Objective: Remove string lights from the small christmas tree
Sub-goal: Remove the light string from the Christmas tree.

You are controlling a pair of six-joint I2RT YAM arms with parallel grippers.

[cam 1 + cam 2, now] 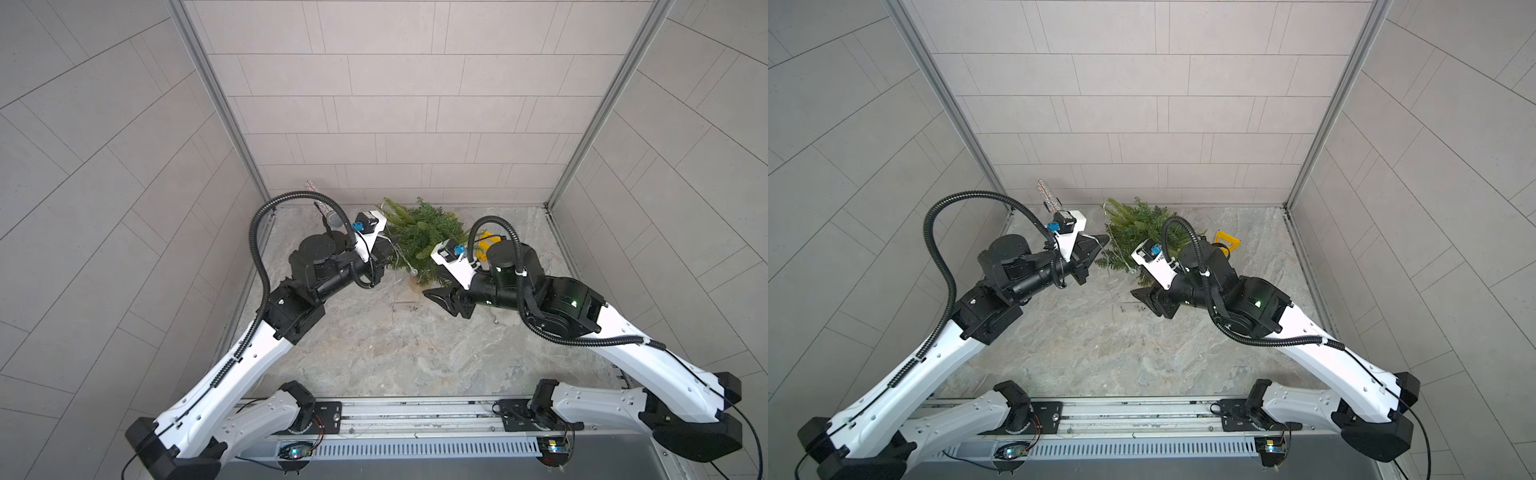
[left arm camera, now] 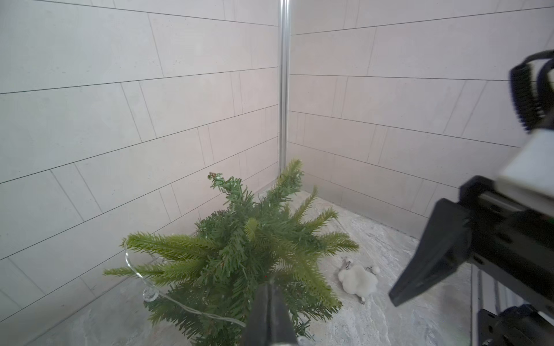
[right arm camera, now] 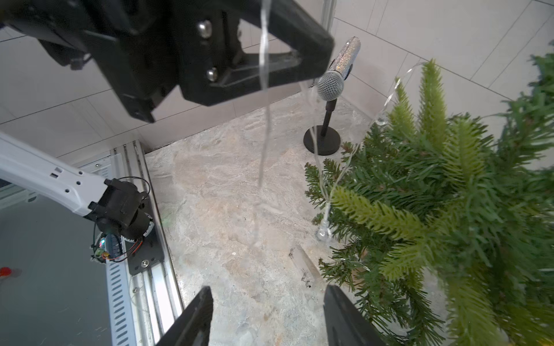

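Removal is judged partly done: the string lights [image 2: 150, 294] are held by the clenched left gripper [image 2: 268, 287] but are seen looped over the small christmas tree [image 1: 419, 237] at centre frame; the right gripper [image 3: 268, 287] is released, empty.

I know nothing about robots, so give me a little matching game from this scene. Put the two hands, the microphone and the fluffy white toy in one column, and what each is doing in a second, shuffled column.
Column one
1. left hand
2. right hand
3. microphone
4. fluffy white toy

Column two
A. lying down near the small christmas tree
B. open, with nothing between its fingers
C. shut on the wire of the string lights
D. standing upright on a round black base

Pairs: 1-C, 2-B, 3-D, 4-A
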